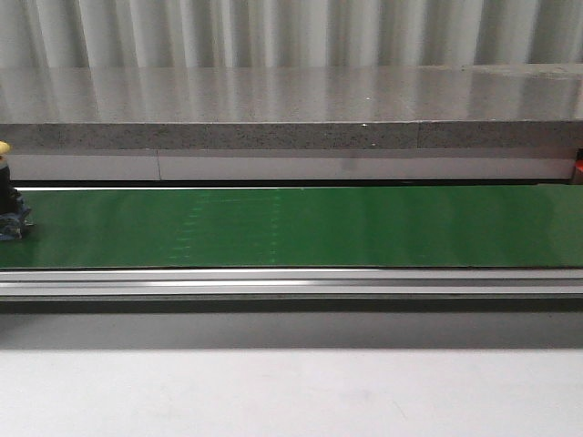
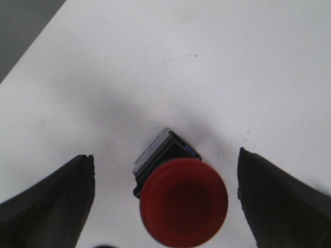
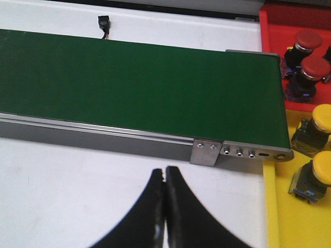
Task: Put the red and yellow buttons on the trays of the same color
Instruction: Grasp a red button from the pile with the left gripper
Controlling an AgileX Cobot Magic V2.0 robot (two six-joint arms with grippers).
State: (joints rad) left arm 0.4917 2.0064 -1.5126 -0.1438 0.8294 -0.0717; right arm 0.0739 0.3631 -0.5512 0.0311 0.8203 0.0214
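Note:
A red button [image 2: 183, 201] with a dark square base stands on the white table, in the gap between the wide-apart fingers [image 2: 51, 204] of my left gripper [image 2: 165, 154], touching neither. My right gripper [image 3: 165, 170] is shut on nothing, above the white table in front of the belt's end. The red tray [image 3: 269, 26] holds two red buttons [image 3: 305, 41] [image 3: 314, 70]. Next to it, the yellow tray [image 3: 274, 206] holds two yellow buttons [image 3: 323, 119] [image 3: 323, 170]. In the front view, a yellow-capped button [image 1: 9, 209] stands at the belt's far left edge, partly cut off. No gripper shows there.
The green conveyor belt [image 1: 291, 226] with its metal side rail [image 1: 291, 282] runs across the table, ending beside the two trays [image 3: 258, 103]. A grey ledge [image 1: 291, 109] lies behind it. A small black connector [image 3: 103, 23] lies on the table beyond the belt.

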